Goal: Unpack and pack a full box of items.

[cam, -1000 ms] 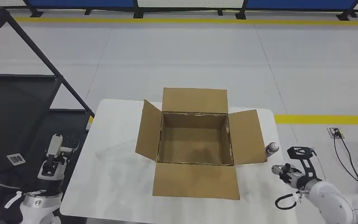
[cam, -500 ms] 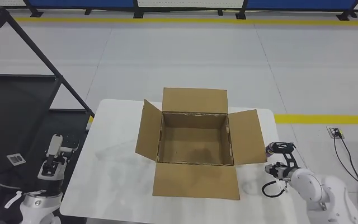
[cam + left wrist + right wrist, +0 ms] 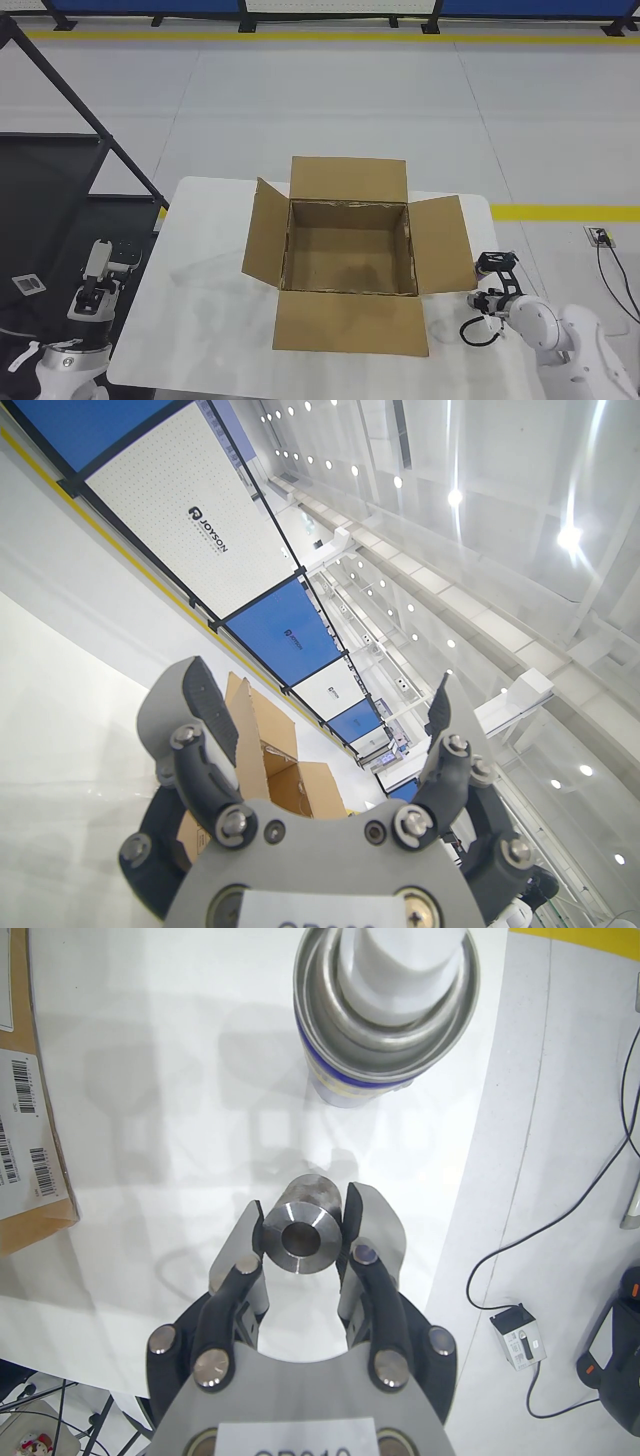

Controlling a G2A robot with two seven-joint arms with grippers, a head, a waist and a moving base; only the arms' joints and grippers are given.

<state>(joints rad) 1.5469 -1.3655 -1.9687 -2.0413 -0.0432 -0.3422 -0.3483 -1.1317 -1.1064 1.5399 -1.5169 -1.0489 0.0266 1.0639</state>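
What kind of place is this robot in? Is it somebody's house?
Not a house. It looks like a big factory hall or robot test lab: a yellow line painted on the floor, blue and white wall panels, and a very high ceiling with rows of lights.

Box (image 3: pixel 350 322): one (cardboard, four flaps spread). Can (image 3: pixel 385 1013): one, upright. Cylinder (image 3: pixel 302 1238): one, metal. Surface (image 3: pixel 210 300): one, white. Pincers: two, namely left pincer (image 3: pixel 322 690) and right pincer (image 3: pixel 305 1205). Loose items counted: two.
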